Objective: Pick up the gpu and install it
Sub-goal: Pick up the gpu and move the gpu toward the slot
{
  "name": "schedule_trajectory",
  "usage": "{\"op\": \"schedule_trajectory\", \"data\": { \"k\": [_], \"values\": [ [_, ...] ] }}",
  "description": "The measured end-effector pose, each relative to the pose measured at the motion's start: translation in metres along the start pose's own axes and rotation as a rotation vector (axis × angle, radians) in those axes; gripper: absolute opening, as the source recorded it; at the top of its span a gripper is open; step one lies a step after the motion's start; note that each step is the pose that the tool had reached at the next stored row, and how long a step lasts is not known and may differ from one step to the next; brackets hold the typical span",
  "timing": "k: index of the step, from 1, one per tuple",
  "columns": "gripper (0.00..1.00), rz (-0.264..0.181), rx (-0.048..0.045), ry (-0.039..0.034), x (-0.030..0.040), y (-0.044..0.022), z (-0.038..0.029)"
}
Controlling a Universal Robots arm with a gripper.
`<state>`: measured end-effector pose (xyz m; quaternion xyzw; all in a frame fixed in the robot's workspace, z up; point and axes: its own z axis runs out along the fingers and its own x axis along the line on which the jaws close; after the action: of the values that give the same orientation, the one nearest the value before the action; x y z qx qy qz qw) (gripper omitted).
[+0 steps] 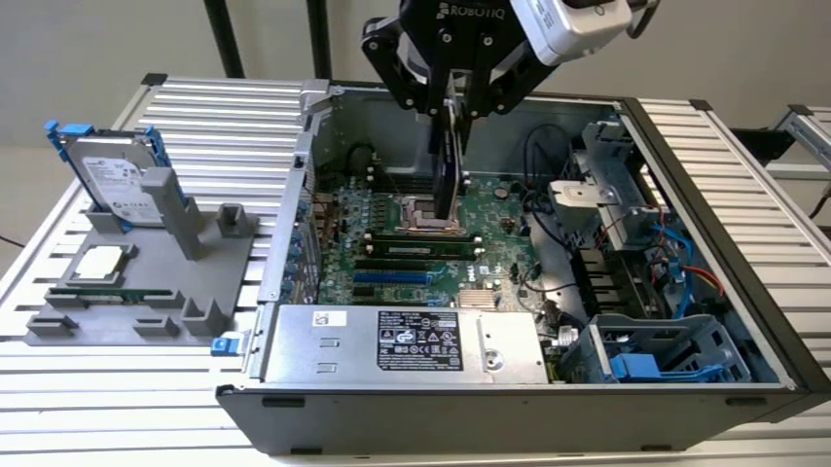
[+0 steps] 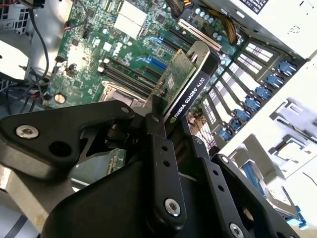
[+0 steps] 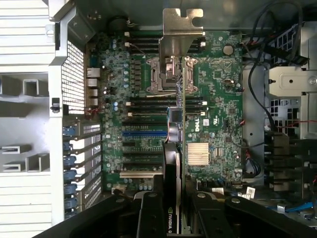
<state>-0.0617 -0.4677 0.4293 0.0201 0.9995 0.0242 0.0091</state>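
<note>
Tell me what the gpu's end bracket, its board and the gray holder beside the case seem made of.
On the gpu, the end bracket looks like bare sheet metal: dull silver sheen, bent tab. Its board is green, likely fibreglass laminate. The gray holder is matte and uniform, probably plastic.

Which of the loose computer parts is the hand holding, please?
The gpu, gripped on edge by the hand over the motherboard in the case; the hard drive stands upright and the processor lies flat on the grey holder outside it.
</note>
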Motion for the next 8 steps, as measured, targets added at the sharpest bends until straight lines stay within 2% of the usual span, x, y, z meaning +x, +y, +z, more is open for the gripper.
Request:
{"op": "schedule_trajectory", "data": {
  "k": [8],
  "values": [
    [0.00, 0.000, 0.0000, 0.0000, -0.0005, 0.0000, 0.0000]
  ]
}}
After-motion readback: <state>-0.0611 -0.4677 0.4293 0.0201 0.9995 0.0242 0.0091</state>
